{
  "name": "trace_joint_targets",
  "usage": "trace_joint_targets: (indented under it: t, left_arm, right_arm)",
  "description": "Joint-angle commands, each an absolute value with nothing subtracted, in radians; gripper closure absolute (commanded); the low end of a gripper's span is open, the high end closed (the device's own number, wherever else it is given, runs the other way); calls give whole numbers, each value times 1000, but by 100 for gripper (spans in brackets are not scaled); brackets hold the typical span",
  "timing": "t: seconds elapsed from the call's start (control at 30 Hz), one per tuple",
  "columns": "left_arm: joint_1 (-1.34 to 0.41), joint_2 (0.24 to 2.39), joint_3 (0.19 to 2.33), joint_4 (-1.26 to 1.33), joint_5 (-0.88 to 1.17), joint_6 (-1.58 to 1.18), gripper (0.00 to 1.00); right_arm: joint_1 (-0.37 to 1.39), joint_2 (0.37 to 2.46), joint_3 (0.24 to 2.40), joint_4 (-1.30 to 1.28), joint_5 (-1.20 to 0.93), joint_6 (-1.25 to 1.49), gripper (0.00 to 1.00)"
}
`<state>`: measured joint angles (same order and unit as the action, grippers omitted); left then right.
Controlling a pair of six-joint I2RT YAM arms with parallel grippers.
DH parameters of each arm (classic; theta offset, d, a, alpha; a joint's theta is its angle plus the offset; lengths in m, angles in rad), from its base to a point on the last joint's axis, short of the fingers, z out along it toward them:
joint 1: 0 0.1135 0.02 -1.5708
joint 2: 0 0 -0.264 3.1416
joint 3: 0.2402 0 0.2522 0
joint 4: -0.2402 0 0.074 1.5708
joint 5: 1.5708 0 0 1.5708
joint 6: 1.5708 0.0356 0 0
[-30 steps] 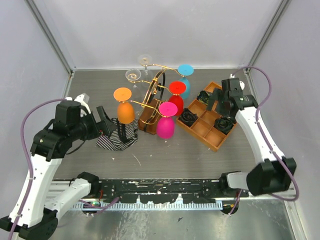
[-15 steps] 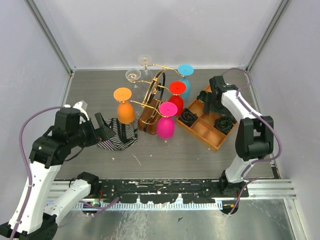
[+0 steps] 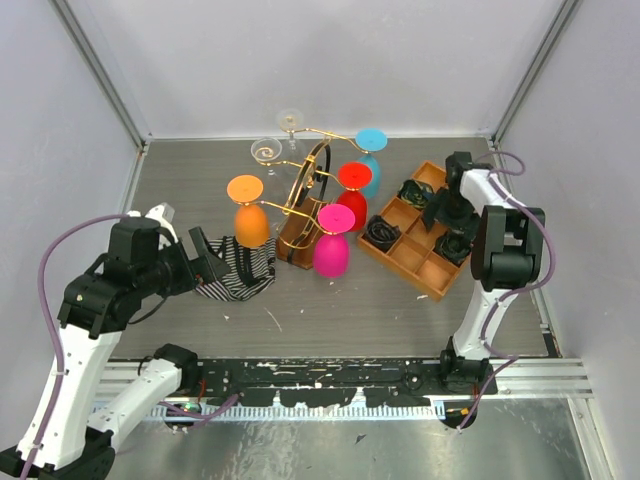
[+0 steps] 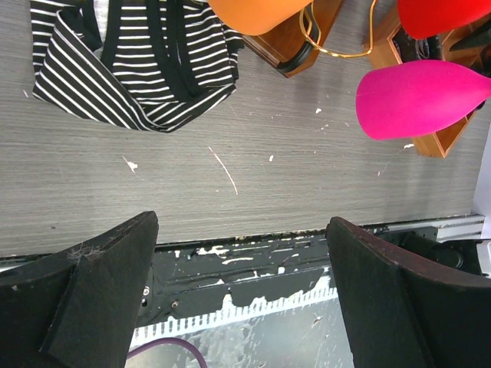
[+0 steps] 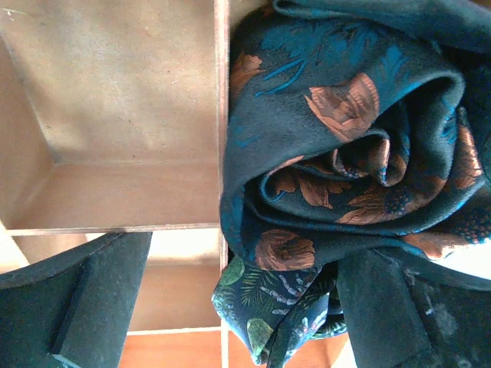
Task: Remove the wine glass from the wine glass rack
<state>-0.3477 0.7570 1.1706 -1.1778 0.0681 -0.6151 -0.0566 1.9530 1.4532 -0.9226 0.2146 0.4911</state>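
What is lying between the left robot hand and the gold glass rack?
A striped cloth lies on the table between the left gripper and the rack. The orange glass hangs by its far edge. The top view shows this.

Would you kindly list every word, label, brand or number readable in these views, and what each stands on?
None: no word, label, brand or number is readable in any view.
The black-and-white striped cloth, the orange compartmented wooden tray, the rolled dark floral fabric and the gold curly-wire wine glass rack carry no print.
The white flecks on the black rail look like scuffs, not letters.
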Motion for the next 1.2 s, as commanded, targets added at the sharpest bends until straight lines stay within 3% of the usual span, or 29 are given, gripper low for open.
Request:
trace_joint_targets:
  t: [0.0,0.2,0.67,0.93,1.07,1.17]
  left_arm:
    - [-350,747,1155,-1183,61,-621,2]
    - [-350,762,1172,-1191,60,-618,2]
    - [-351,802,1182,-1178,45,-621,2]
    - [-350,828,1217,-1208,45,-596,2]
    - [-350,821,1221,-1213,37,-580,2]
    - [-349,818,1210,-1202,44,-578,2]
  right_arm:
    - [-113,1968,1471,-779,46,677,0]
    - [-106,2053,1594,-742,-10,870,0]
    - [-88,2273,1985,-790,88,1199,0]
    - [-65,2198,1776,-673,172,1433,0]
    - [-43,2259,1879,-681,159,1295,1]
    - [9,2309,2045,-833,314,1143,0]
